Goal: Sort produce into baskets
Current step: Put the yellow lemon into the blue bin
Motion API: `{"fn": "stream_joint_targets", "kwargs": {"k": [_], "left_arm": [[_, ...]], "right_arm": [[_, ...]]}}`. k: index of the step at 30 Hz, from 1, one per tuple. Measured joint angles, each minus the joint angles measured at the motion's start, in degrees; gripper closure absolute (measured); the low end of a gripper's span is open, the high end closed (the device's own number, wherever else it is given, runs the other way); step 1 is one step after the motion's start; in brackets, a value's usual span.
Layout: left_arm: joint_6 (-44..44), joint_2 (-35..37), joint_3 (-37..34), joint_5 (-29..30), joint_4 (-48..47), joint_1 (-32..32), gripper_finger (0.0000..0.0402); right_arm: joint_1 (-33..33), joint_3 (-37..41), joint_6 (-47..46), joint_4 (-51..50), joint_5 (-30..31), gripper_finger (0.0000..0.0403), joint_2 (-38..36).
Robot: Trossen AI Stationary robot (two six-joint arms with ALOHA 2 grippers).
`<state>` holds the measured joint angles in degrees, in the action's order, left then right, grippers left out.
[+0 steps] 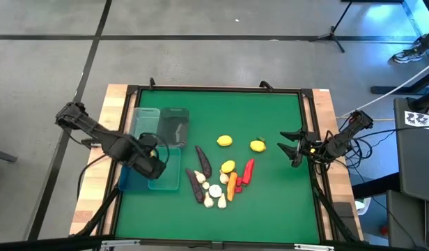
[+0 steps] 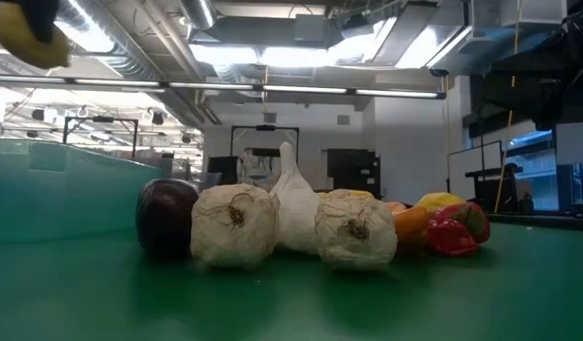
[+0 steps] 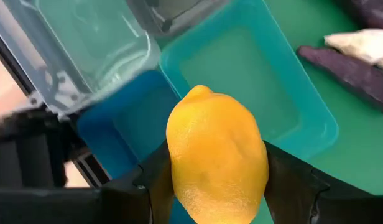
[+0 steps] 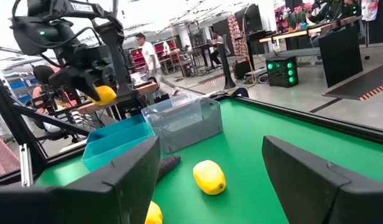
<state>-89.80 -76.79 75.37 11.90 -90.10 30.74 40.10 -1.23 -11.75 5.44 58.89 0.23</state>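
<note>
The left gripper pinches a round yellow toy lemon between both fingers and hangs over the blue-teal translucent plastic bins at the table's left side, prob. so the fruit can drop straight in. Two clear grey plastic bins stand just beside, touching the blue ones. The right gripper waits w/ fingers spread wide near the right edge. Other produce lies in the middle: three more yellow lemons, dark purple long eggplants, white garlic bulbs, a red pepper, an orange carrot. The surface is a green mat in a wooden frame; behind is a workshop w/ bright ceiling lamps, and a person stands far off.
</note>
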Motion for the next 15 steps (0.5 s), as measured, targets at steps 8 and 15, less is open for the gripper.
{"fn": "stream_joint_targets", "kwargs": {"k": [8,15], "left_arm": [[-15.81,-0.43,-0.04,0.09,0.06,11.42,0.0210],[-28.11,-0.59,-8.04,-7.79,0.77,19.14,0.0210]], "right_arm": [[0.00,0.00,-0.28,0.01,0.00,0.0123,0.00],[0.02,0.00,-0.69,0.01,0.00,0.0123,0.00]]}}
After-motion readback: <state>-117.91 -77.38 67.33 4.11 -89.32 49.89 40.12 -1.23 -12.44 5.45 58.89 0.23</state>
